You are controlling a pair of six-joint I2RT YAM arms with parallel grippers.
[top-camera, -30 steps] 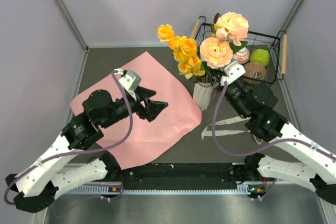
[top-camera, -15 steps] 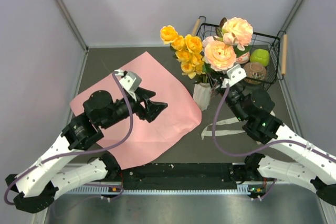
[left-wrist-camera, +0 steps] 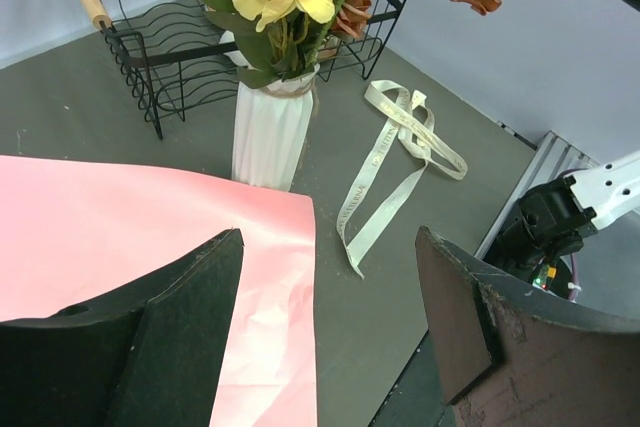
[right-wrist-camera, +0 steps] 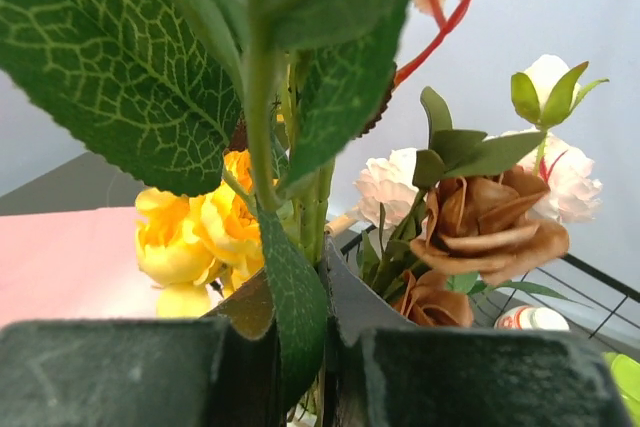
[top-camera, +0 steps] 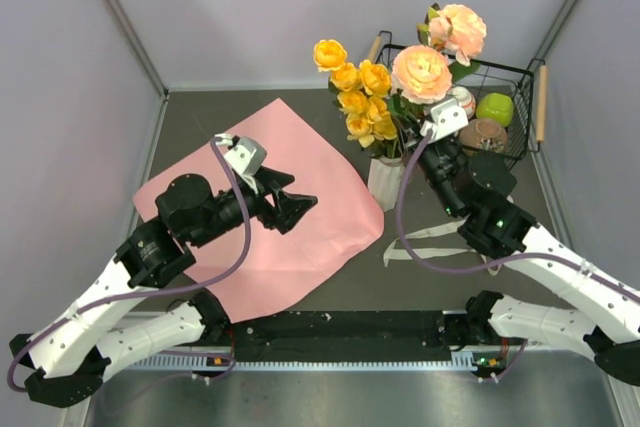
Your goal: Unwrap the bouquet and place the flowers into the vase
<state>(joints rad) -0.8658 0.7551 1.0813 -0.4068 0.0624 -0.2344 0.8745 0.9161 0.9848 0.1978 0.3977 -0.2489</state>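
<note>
One white ribbed vase with yellow roses; two peach-pink roses, stem-pinched in right gripper; left gripper agape, empty.

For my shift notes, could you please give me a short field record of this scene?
paper: spread flat, unwrapped
vase: upright at the paper's edge, yellow roses in it
peach roses: stem held in right gripper, beside the vase
ribbon: loose on the table
left gripper: open above the paper
</note>
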